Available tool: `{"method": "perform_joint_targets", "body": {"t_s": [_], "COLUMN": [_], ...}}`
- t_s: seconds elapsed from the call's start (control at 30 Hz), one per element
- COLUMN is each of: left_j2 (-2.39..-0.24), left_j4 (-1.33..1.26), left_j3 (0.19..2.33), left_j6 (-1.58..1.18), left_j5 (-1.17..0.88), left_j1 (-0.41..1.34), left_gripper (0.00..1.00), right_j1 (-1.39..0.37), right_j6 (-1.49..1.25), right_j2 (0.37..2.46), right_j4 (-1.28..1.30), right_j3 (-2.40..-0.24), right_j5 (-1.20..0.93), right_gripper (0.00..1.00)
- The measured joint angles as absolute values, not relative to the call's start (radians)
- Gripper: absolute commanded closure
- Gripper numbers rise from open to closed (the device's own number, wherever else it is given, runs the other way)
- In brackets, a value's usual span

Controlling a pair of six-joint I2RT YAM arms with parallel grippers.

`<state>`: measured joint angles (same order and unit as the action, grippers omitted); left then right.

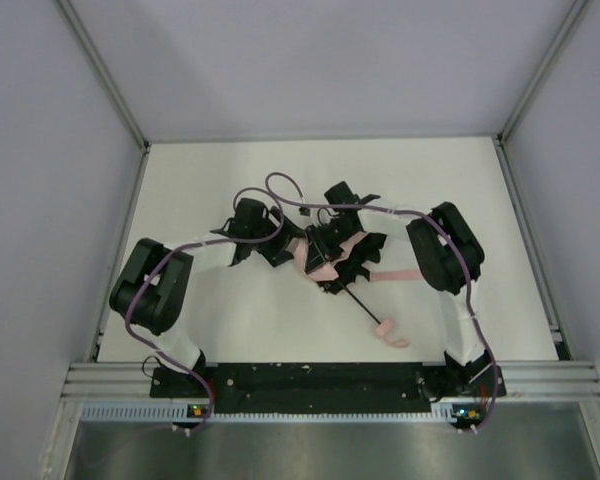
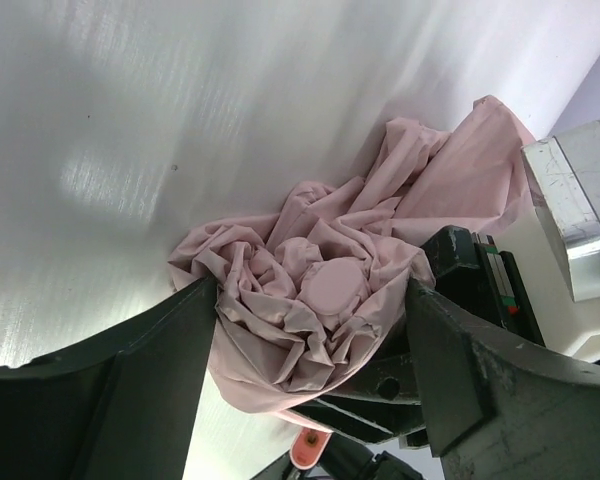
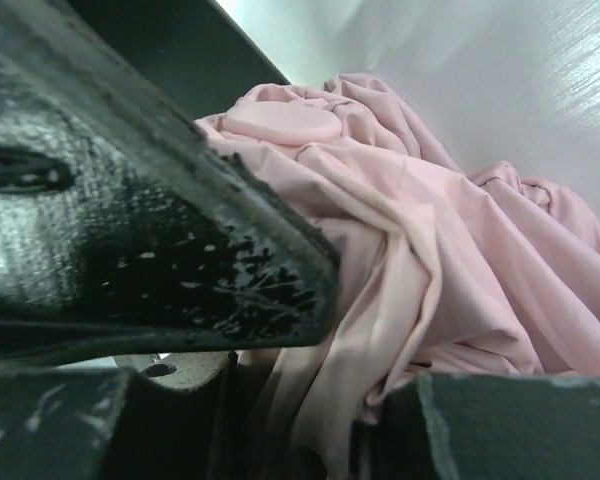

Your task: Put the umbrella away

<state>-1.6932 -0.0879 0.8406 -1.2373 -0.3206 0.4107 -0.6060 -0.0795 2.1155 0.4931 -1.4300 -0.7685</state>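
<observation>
The umbrella [image 1: 320, 262] lies mid-table, its pale pink fabric bunched between both grippers. Its thin black shaft [image 1: 358, 304] runs toward the near right and ends at the small pink handle [image 1: 385, 326] with its strap. My left gripper [image 1: 283, 250] straddles the canopy's crumpled top; in the left wrist view [image 2: 315, 300] both fingers are still open, closing on the fabric around the round pink cap [image 2: 337, 285]. My right gripper [image 1: 334, 244] comes from the right and has folds of the fabric [image 3: 420, 270] pinched between its fingers [image 3: 230, 250]. The ribs are hidden under the fabric.
The white table [image 1: 230, 180] is walled by grey panels at the back and both sides. A metal rail [image 1: 310, 380] runs along the near edge by the arm bases. Purple cables [image 1: 280, 190] loop over the arms above the umbrella.
</observation>
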Motion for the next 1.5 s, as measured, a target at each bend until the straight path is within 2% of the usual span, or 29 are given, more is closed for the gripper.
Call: {"method": "perform_joint_targets", "body": {"t_s": [0.13, 0.2, 0.23, 0.3, 0.43, 0.57, 0.7, 0.87, 1.2, 1.4, 1.5], "left_j2": [-1.697, -1.697, -1.697, -1.69, -1.658, -1.64, -1.637, -1.641, -1.641, -1.637, -1.633], "left_j4": [-0.088, -0.089, -0.092, -0.098, -0.124, -0.157, -0.183, -0.181, -0.172, -0.152, -0.14], "left_j3": [0.846, 0.846, 0.846, 0.842, 0.81, 0.781, 0.754, 0.728, 0.73, 0.735, 0.739], "left_j6": [-1.227, -1.223, -1.22, -1.216, -1.199, -1.199, -1.198, -1.202, -1.201, -1.201, -1.202], "left_j5": [-0.299, -0.287, -0.282, -0.265, -0.204, -0.164, -0.123, -0.088, -0.071, -0.063, -0.057], "left_j1": [0.42, 0.426, 0.428, 0.435, 0.453, 0.465, 0.475, 0.476, 0.482, 0.485, 0.487], "left_gripper": [0.48, 0.55, 0.62, 0.68, 0.8, 0.92, 0.98, 1.0, 1.0, 1.0, 1.0], "right_j1": [-0.612, -0.616, -0.616, -0.617, -0.633, -0.643, -0.66, -0.671, -0.688, -0.737, -0.758], "right_j6": [-0.063, -0.063, -0.064, -0.072, -0.117, -0.163, -0.181, -0.157, -0.103, -0.072, -0.063], "right_j2": [2.112, 2.108, 2.107, 2.103, 2.089, 2.078, 2.044, 1.951, 1.683, 1.723, 1.784], "right_j4": [0.498, 0.502, 0.503, 0.507, 0.516, 0.524, 0.52, 0.516, 0.515, 0.458, 0.394], "right_j3": [-1.43, -1.429, -1.429, -1.429, -1.429, -1.429, -1.419, -1.394, -1.342, -1.341, -1.341], "right_j5": [-0.746, -0.725, -0.718, -0.704, -0.641, -0.588, -0.508, -0.426, -0.346, -0.264, -0.223], "right_gripper": [1.0, 1.0, 1.0, 1.0, 0.88, 0.67, 0.5, 0.36, 0.36, 0.38, 0.43]}}
